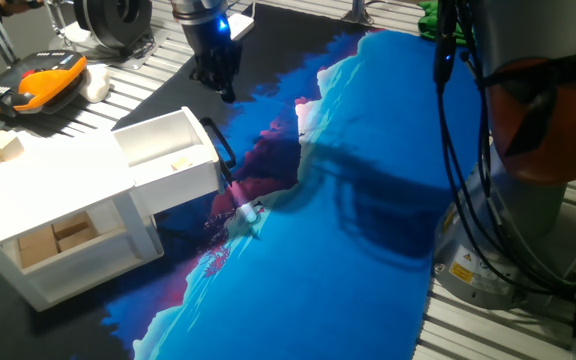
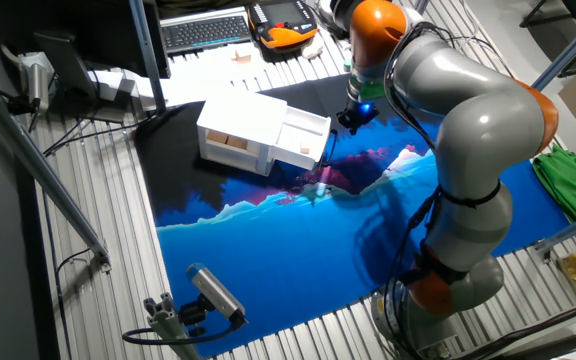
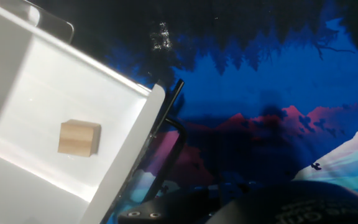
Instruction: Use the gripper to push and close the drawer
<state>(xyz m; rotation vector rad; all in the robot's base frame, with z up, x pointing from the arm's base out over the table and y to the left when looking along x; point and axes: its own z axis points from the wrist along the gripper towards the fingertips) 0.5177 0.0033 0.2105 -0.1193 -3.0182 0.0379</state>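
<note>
The white drawer [image 1: 168, 150] stands pulled out of the small white cabinet [image 1: 48, 185], with its black bar handle [image 1: 221, 148] facing the blue mat. A small wooden block [image 3: 79, 138] lies inside it. My black gripper [image 1: 226, 90], blue light glowing above it, hangs beyond the drawer front, apart from the handle and above the mat. Its fingers look closed together and hold nothing. In the other fixed view the gripper [image 2: 352, 120] is just right of the drawer [image 2: 303, 135]. The hand view shows the drawer's rim and the handle [image 3: 173, 134] below me.
The cabinet's lower shelf holds wooden blocks [image 1: 58, 238], and one block [image 1: 6, 147] lies on the table behind it. A blue and black mat [image 1: 368, 200] covers the table. An orange device [image 1: 38, 82] lies behind the cabinet. The robot base [image 1: 528, 130] with cables stands at the right.
</note>
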